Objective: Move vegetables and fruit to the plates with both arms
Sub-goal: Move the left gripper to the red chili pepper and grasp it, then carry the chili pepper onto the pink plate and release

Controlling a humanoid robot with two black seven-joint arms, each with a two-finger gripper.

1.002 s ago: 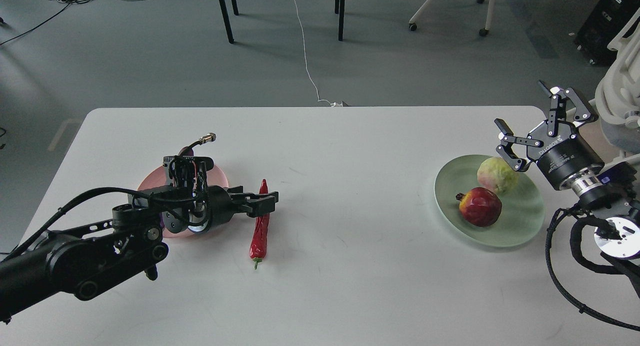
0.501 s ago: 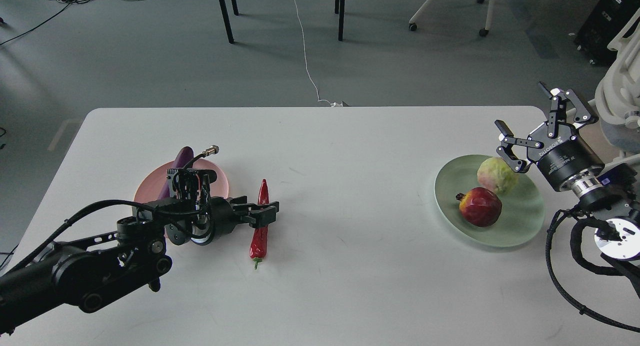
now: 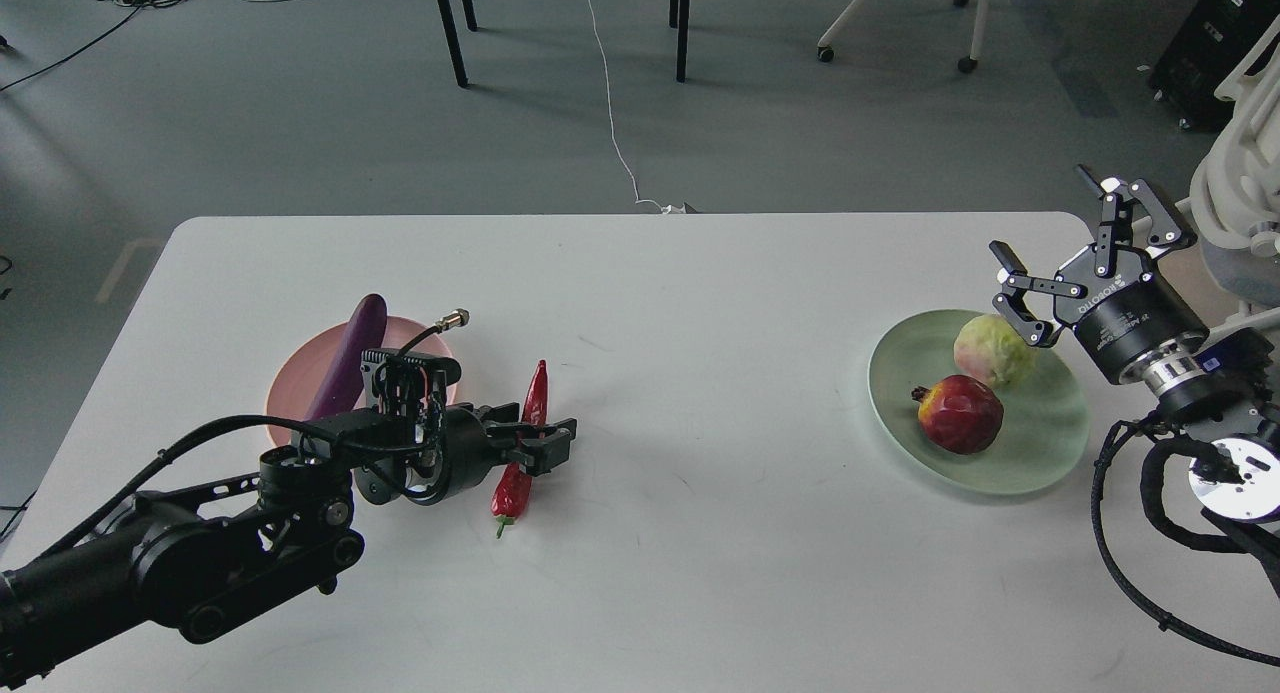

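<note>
The purple eggplant (image 3: 350, 358) lies across the pale pink plate (image 3: 288, 398) at the left. The red chili pepper (image 3: 513, 485) lies on the table just right of that plate, tilted. My left gripper (image 3: 537, 434) is low over the chili's middle with a finger on each side of it, and its jaws look open. The dark red pomegranate (image 3: 962, 413) and the pale yellow-green fruit (image 3: 990, 349) rest on the pale green plate (image 3: 1050, 448) at the right. My right gripper (image 3: 1045, 223) is open and empty, above and just right of the pale fruit.
The white table (image 3: 700, 273) carries both plates. Its far edge faces a grey floor with chair legs (image 3: 450, 28) and a white cable (image 3: 612, 113). My right arm's cables (image 3: 1110, 533) hang at the right edge.
My left gripper moved right and toward me, off the pink plate, uncovering the eggplant. It came down over the chili, which has turned slightly. The right arm has stayed still.
</note>
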